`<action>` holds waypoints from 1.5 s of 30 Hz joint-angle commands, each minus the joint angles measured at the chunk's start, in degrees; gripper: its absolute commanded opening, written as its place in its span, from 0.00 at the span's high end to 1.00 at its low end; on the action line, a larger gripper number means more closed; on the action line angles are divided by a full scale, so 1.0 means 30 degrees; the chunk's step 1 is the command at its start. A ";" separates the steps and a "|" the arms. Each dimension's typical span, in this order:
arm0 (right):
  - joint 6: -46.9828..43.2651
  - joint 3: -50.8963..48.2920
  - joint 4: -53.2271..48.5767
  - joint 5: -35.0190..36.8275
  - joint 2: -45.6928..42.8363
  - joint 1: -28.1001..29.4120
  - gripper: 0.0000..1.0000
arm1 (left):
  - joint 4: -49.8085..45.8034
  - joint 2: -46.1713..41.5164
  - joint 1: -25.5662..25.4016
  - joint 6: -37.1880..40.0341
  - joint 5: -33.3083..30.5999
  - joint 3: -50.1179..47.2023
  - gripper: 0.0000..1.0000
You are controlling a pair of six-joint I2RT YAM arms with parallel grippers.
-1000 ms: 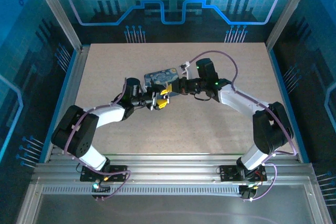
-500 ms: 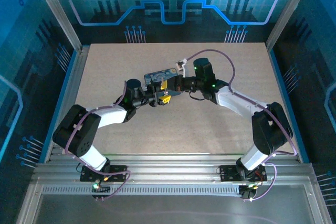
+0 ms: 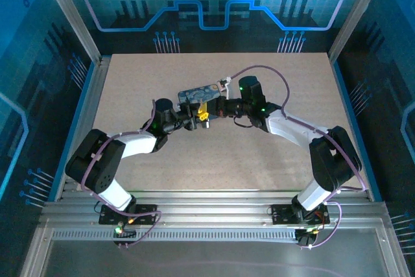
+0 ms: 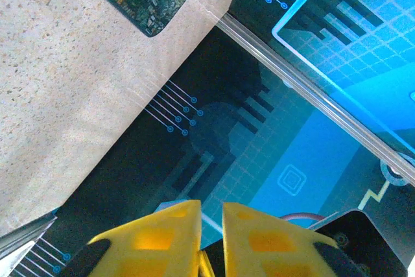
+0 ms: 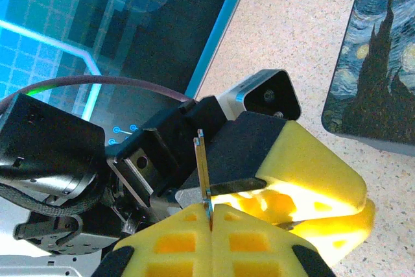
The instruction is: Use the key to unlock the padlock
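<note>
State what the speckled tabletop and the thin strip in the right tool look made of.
Beige speckled tabletop: matte stone-look laminate or composite, judging by fine dark flecks. Thin flat strip: probably metal, with a brassy sheen along its edge.

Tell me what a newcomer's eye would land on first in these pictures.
First, the two arms nose to nose mid-table in the top view, left gripper facing right gripper. Next, in the right wrist view, the thin brass key pinched upright between the right gripper's yellow fingers. Close by on the speckled table sits a box printed with a Starry Night painting.
</note>
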 commanded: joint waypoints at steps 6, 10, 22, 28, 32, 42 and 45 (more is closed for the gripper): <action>-0.0104 -0.0480 0.0200 0.0589 -0.0565 0.0313 1.00 | 0.1441 0.0195 -0.0113 -0.2131 0.0413 -0.0186 1.00; -0.0284 -0.0788 0.0157 0.0759 -0.0875 0.0229 0.94 | 0.0824 0.0055 0.0078 -0.1231 0.0548 -0.0216 1.00; -0.2418 -0.2373 -0.2002 0.1616 -0.3065 -0.0451 0.56 | -1.6845 -0.3635 0.0945 1.7060 -0.2582 0.6106 1.00; -0.2712 -0.2312 -0.2316 0.1504 -0.3231 -0.1033 0.55 | -2.3692 -0.3103 -0.0817 2.6299 -0.6908 1.0961 1.00; -0.3068 -0.1777 -0.2557 0.1524 -0.3130 -0.1093 0.55 | -2.5254 -0.3042 -0.2614 3.0298 -1.0923 1.2046 1.00; -0.3102 -0.1329 -0.1511 0.0155 -0.2812 -0.1019 0.55 | -2.3509 -0.3566 -0.2072 3.0058 -0.8467 1.1140 1.00; -0.2945 -0.1739 -0.0377 -0.0834 -0.3023 -0.1048 0.56 | -2.2320 -0.3743 -0.1770 2.9663 -0.6956 1.0443 1.00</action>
